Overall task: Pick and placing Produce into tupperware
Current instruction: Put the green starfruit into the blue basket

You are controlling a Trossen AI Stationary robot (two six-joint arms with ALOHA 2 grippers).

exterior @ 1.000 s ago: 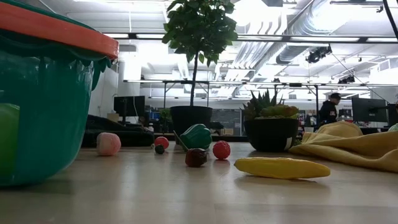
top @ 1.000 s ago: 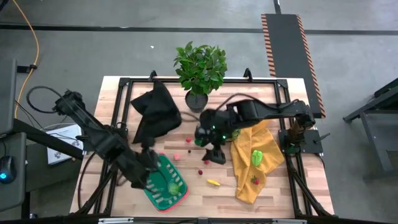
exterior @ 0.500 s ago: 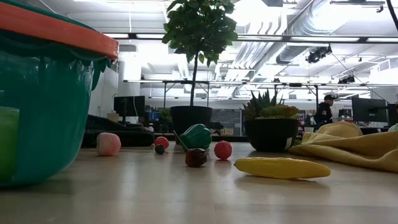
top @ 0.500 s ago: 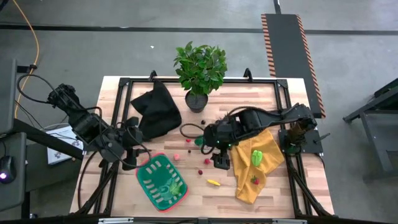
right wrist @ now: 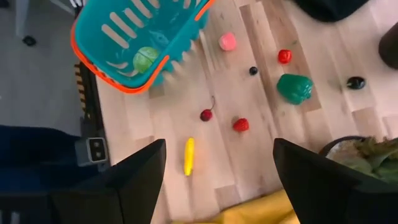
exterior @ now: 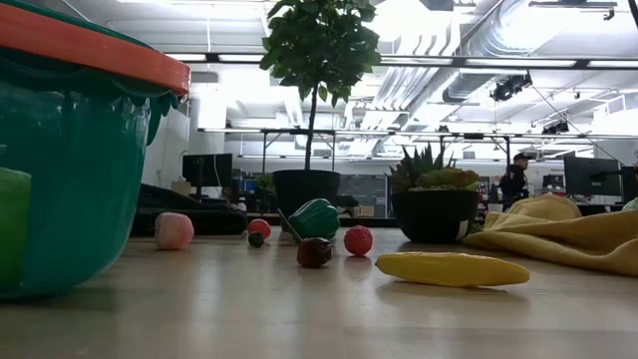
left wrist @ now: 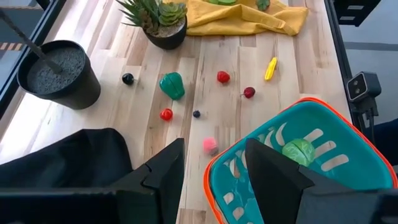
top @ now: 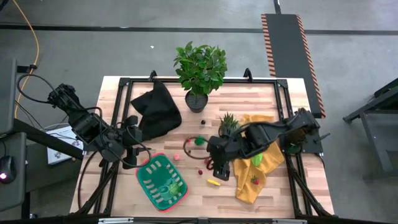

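A pale wooden desk fills the overhead view, with a dark robot arm reaching in from each side. At the back edge stands a large leafy potted plant, and just left of it lies a crumpled black cloth. A yellow cloth is spread on the right side, with a light green toy piece and a small red one lying on it.

Near the front left sits the tupperware, a shallow green container with a red rim, holding a round green toy vegetable.

The left end effector rests just beside the container's back left corner, its fingers parted with nothing between them. The right end effector hovers over the middle of the desk beside the yellow cloth, fingers spread wide and empty.

A small spiky potted plant stands behind the right arm.

Loose produce lies between the container and the cloth: a green pepper, a yellow banana-shaped piece near the right end effector, a pink ball, a red berry, a dark cherry and a tiny dark blue bead.
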